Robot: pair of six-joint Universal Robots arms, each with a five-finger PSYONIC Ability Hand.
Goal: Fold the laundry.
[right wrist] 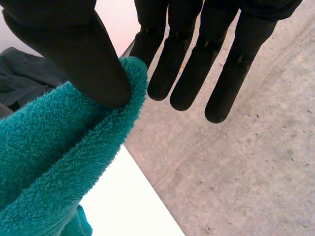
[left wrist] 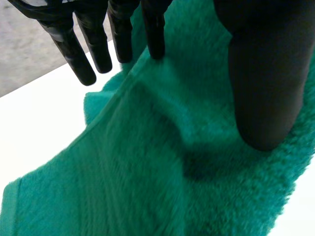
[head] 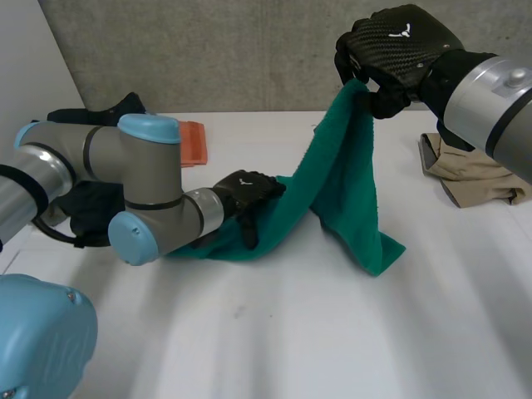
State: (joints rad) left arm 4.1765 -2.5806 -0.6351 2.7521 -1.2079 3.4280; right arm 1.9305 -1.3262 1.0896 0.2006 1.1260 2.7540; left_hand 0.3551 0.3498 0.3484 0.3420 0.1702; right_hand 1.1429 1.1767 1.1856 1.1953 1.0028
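The right robot hand (head: 397,51) pinches the green towel (head: 334,176) by an edge, high above the worktop (head: 283,332) — the left robot hand (head: 246,191), fingers straight, moves just over its lower end. Best to carry the edge over slowly.

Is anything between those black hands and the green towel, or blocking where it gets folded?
Nothing visible. The right hand pinches the green towel at its raised end, the left hand moves just over its lower part, and the table in front is bare; the beige cloth lies to the side.
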